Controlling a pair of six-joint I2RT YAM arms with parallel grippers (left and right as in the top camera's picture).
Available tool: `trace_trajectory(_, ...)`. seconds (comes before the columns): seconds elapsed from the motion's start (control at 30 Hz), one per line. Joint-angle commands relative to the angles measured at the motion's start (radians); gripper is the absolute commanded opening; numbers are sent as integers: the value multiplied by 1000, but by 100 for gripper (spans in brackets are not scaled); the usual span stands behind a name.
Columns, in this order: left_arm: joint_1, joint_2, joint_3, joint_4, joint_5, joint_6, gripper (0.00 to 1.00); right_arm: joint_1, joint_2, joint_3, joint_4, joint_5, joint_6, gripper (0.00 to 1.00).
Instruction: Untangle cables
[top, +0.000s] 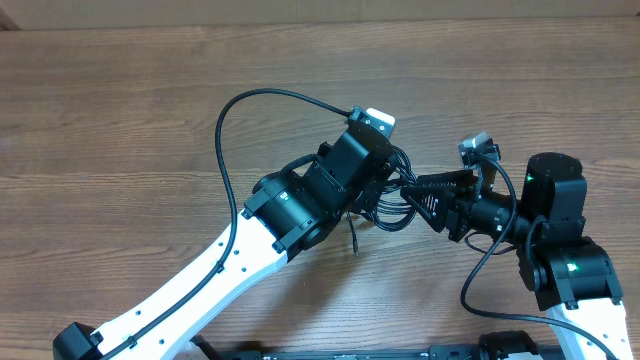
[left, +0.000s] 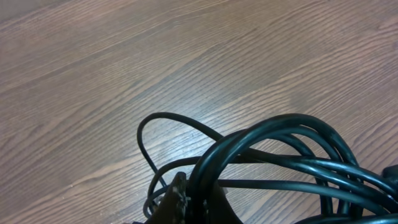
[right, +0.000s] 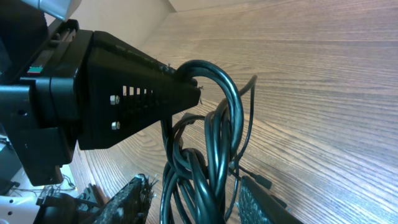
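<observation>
Two robot arms meet over a wooden table (top: 120, 110), a bundle of cables (top: 398, 215) suspended between them near the middle of the tabletop, slightly toward the right arm.

From overhead, the bundle is mostly hidden: only a few dark loops show between the two black wrists, and one loose cord end (top: 353, 242) dangles just below the left arm. The left arm's own thicker wire (top: 228, 115) arcs wide above the table.

The right wrist camera gives the clearest look. It shows the left gripper (right: 191, 87) clenched on the top of the bundle, one loop curling over its tip and the rest hanging below in several long, narrow coils. The right gripper (right: 194, 208) sits at the bottom of that view, its jaws spread and released, with the coils hanging down between the two fingers (right: 134, 196). A thin strand with a small plug (right: 264, 182) trails off toward the table.

The left wrist camera looks along its own closed jaws and shows what the others do not: the cords fan out in broad overlapping arcs above the wood grain, glossy and dark with a greenish cast. One thinner cord makes a separate, smaller loop to the left. Whether the strands are knotted or merely laid across each other cannot be told.
</observation>
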Motion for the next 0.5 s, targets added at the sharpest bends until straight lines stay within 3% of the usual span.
trace_trajectory(0.0,-2,-2,14,10,21,58,4,3,-13,23,6,-8,-5,42)
trace_trajectory(0.27,-3,-2,14,15,21,93,4,3,-13,23,6,-9,-5,12)
trace_trajectory(0.47,-3,-2,14,64,45,91,4,3,-13,23,6,-9,-5,4)
